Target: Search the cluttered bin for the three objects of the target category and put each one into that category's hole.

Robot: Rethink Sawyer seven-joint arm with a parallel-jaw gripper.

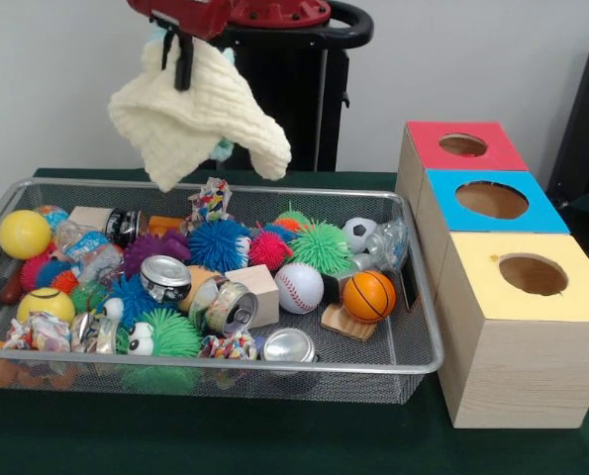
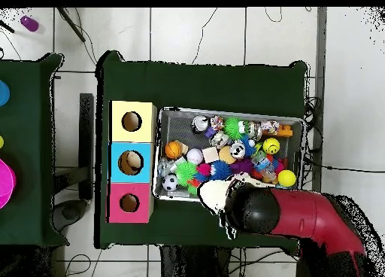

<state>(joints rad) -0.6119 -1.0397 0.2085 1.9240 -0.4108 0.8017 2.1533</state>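
Observation:
My gripper (image 1: 182, 57) is high above the far side of the wire mesh bin (image 1: 418, 358), shut on a cream knitted cloth (image 1: 197, 121) that hangs from it clear of the clutter. In the overhead view the cloth (image 2: 213, 196) shows at the bin's (image 2: 233, 113) near edge, with my arm (image 2: 301, 217) covering the gripper. The red-surround hole (image 1: 462, 144) is on the farthest section of the wooden box; it also shows in the overhead view (image 2: 129, 203). No plush animal shows among the clutter; any are hidden.
The blue-surround hole (image 1: 492, 200) and yellow-surround hole (image 1: 533, 274) lie nearer the camera on the box. The bin holds spiky rubber balls (image 1: 218, 243), a baseball (image 1: 299, 287), a small basketball (image 1: 369, 296), crushed cans (image 1: 164, 276), wooden blocks (image 1: 259, 294) and yellow balls (image 1: 24, 234).

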